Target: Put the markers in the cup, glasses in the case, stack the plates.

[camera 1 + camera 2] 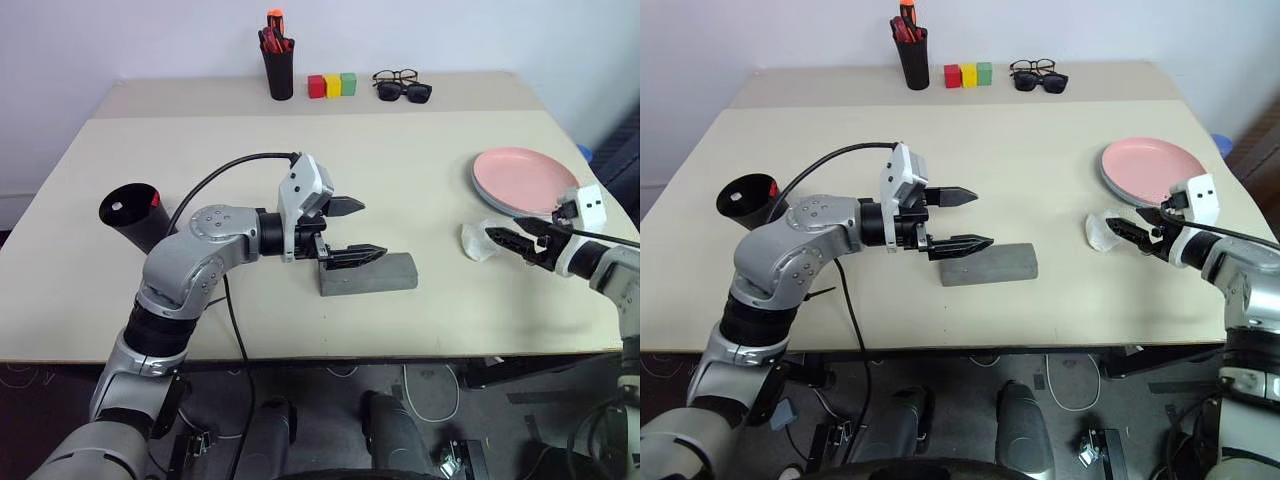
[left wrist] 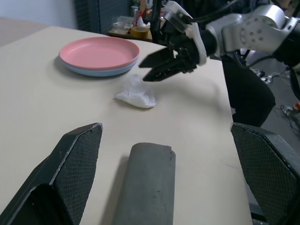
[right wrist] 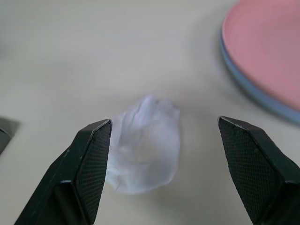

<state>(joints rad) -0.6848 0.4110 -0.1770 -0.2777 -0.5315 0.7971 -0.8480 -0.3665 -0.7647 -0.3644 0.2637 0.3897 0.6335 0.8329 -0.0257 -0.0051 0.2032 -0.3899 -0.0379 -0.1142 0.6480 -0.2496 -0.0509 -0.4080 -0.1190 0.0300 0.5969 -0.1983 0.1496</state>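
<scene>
My left gripper (image 1: 373, 230) is open and hovers over the left end of the closed grey case (image 1: 372, 275), which lies between its fingers in the left wrist view. The pink plate (image 1: 522, 176) rests on the light blue plate (image 2: 93, 71) at the right. My right gripper (image 1: 502, 239) is open, just right of a crumpled white tissue (image 3: 145, 145), holding nothing. The black cup (image 1: 135, 218) stands tilted at the left, with the markers' ends (image 1: 150, 199) showing inside. The wire-framed glasses (image 1: 395, 76) lie at the back.
Black sunglasses (image 1: 405, 93) lie against the glasses. A black pen holder (image 1: 279, 70) with red and orange pens stands at the back, beside red, yellow and green blocks (image 1: 332, 85). A black cable (image 1: 225, 175) arcs from my left arm.
</scene>
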